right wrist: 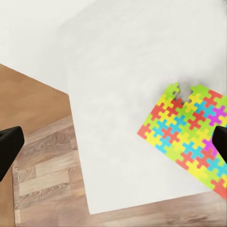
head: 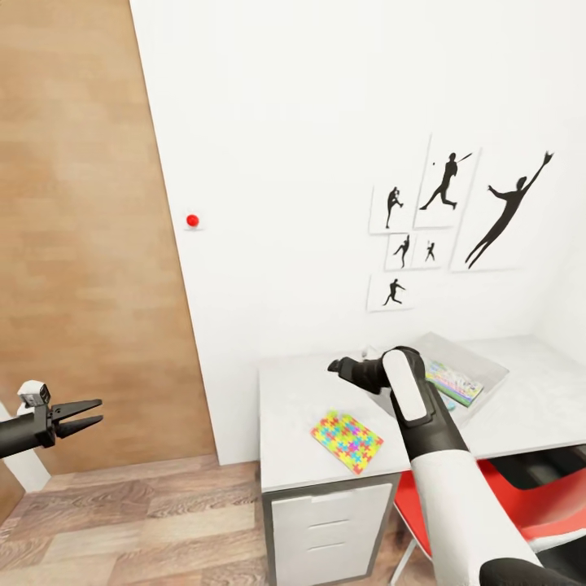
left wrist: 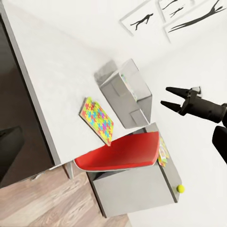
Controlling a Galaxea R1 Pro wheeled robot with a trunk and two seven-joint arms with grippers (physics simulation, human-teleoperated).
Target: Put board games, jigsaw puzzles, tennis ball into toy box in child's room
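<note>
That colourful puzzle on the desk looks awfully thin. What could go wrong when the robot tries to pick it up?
The jigsaw puzzle lies flat on the table, so the open right gripper may scrape the top or slide off without catching an edge. It also sits near the table's front edge, so a push could tip it onto the floor. The toy box already holds a game box, which may crowd the drop.

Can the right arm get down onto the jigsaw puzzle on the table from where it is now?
Probably yes: the right end effector is open above the table, and the jigsaw puzzle lies flat with nothing on it.
</note>
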